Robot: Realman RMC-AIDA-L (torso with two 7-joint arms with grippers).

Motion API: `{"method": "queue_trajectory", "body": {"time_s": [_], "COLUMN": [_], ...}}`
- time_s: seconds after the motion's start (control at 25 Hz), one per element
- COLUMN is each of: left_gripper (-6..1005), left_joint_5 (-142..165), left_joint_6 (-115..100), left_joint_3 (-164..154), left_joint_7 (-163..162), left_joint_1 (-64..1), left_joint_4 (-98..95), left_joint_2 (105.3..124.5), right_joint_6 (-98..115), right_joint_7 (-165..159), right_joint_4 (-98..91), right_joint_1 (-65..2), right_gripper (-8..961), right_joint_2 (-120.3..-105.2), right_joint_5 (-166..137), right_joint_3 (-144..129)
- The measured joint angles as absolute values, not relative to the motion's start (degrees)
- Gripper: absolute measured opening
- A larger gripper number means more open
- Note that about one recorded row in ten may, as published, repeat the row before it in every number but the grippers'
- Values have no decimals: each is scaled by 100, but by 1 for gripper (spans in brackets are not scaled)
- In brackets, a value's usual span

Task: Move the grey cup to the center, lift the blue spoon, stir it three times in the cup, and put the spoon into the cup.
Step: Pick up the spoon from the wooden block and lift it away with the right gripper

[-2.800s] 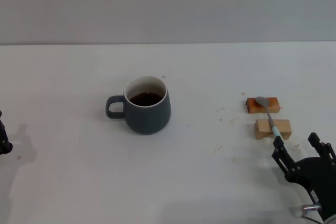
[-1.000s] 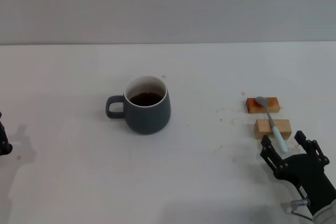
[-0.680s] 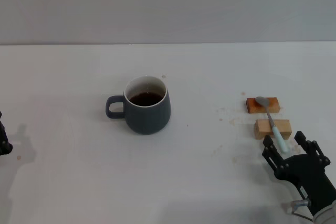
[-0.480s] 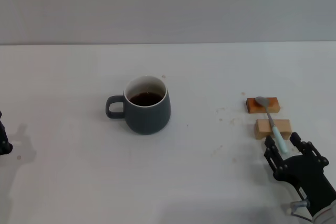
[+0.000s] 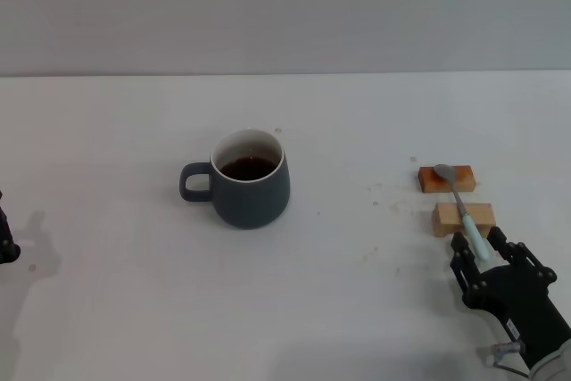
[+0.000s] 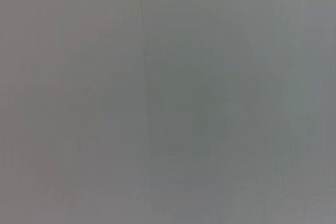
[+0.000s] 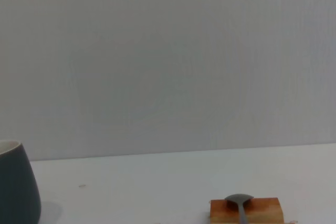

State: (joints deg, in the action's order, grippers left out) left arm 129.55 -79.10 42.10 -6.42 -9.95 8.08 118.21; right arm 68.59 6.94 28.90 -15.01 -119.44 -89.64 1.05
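The grey cup (image 5: 252, 192) stands upright near the table's middle, handle toward my left, dark liquid inside; its side shows at the edge of the right wrist view (image 7: 16, 192). The blue spoon (image 5: 459, 200) lies across two wooden blocks, bowl on the far one (image 7: 239, 200), pale handle pointing toward me. My right gripper (image 5: 477, 243) is low at the near right, open, its fingers standing narrowly on either side of the handle's near end. Only a dark sliver of the left gripper (image 5: 5, 243) shows at the left edge, parked.
Under the spoon sit an orange-brown wooden block (image 5: 447, 178) and a paler one (image 5: 463, 219) on the white table (image 5: 357, 131). Small crumbs and stains dot the surface to the left of the blocks. The left wrist view is plain grey.
My right gripper moved in toward the spoon's handle end, and its fingers have been narrowing around it. Cup, spoon and left arm have stayed put.
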Motion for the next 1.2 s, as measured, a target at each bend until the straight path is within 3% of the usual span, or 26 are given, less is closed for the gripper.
{"method": "queue_trajectory", "body": {"time_s": [0.28, 1.04, 1.2], "left_gripper": [-2, -2, -2], "left_joint_5": [12955, 12955, 12955], "left_joint_6": [-7910, -7901, -7901], "left_joint_3": [4210, 4210, 4210], "left_joint_7": [-642, -642, -642], "left_joint_1": [-993, -998, -1000], "left_joint_4": [808, 720, 700], "left_joint_2": [11821, 11821, 11821], "right_joint_6": [6856, 6896, 6909], "right_joint_7": [694, 694, 694], "right_joint_4": [2896, 2937, 2937], "right_joint_1": [-1494, -1429, -1427], "right_gripper": [408, 356, 206], "right_joint_2": [-11942, -11954, -11954], "right_joint_5": [-8956, -8840, -8831], "right_joint_3": [103, 202, 212]}}
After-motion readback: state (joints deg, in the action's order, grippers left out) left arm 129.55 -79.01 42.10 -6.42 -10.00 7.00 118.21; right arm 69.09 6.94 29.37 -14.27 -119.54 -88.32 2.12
